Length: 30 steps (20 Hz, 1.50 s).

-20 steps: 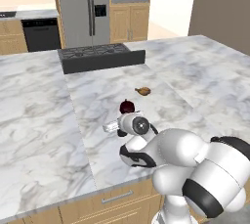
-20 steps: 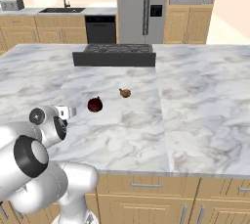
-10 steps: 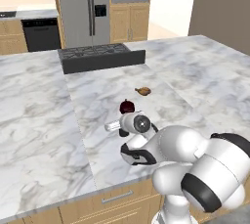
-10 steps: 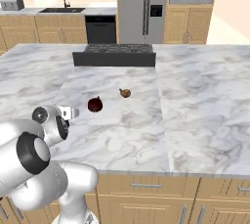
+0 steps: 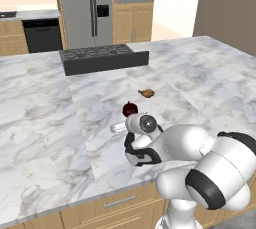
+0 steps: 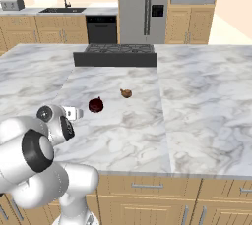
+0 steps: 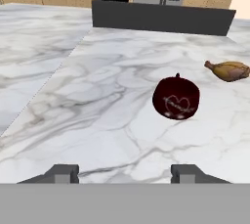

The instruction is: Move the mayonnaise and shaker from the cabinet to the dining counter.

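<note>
My gripper (image 7: 124,174) hangs low over the dining counter (image 7: 73,96), close to its near edge. Its two dark fingertips (image 7: 61,173) stand wide apart with nothing between them, so it is open. The hand juts left from the white wrist (image 5: 119,127) and points across the marble top (image 5: 40,123). In the right base view the gripper (image 6: 74,113) sits just left of a dark red item. The mayonnaise, the shaker and the cabinet are out of view.
A dark red round item (image 7: 176,98) (image 5: 130,109) (image 6: 95,104) lies just ahead of the fingers. A small brown item (image 7: 228,70) (image 5: 146,93) lies beyond it. The black hob (image 5: 102,58) (image 6: 115,54) stands at the counter's far side, with the fridge (image 6: 145,8) behind.
The hand has crept slightly toward the dark red item. The things on the counter have not moved.
</note>
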Available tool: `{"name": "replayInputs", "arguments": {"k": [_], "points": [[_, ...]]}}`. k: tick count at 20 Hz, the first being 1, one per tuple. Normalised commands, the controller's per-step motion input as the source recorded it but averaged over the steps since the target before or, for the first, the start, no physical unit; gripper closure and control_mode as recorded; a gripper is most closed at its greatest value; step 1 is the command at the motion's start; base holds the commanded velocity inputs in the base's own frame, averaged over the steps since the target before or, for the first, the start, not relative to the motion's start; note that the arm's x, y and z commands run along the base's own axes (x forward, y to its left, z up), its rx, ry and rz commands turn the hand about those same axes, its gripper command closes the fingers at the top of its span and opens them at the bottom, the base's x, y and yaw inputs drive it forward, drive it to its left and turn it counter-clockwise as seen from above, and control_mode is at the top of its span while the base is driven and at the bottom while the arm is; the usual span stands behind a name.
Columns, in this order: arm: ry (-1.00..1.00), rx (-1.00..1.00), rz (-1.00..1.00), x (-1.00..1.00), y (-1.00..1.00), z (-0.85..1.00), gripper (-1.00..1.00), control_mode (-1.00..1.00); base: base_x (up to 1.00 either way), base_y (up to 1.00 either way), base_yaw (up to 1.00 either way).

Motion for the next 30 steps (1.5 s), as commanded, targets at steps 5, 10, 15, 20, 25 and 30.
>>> {"name": "replayInputs", "arguments": {"k": [5, 10, 15, 20, 25, 30], "points": [[-0.01, 0.03, 0.0, -0.13, -0.32, -0.23, -1.0, -1.0, 0.0, 0.0, 0.0], [-0.09, 0.03, 0.0, -0.35, -0.13, -0.06, -1.0, -1.0, 0.0, 0.0, 0.0], [-0.19, 0.02, 0.0, -0.57, 0.0, 0.28, -1.0, -1.0, 0.0, 0.0, 0.0], [-0.04, 0.0, 0.0, -0.5, 0.02, 0.57, -1.0, -1.0, 0.0, 0.0, 0.0], [0.17, 0.0, 0.0, -0.63, 0.14, 0.96, -1.0, -1.0, 0.0, 0.0, 0.0], [0.38, -0.01, 0.0, -0.6, 0.24, 1.0, -1.0, -1.0, 0.0, 0.0, 0.0]]}}
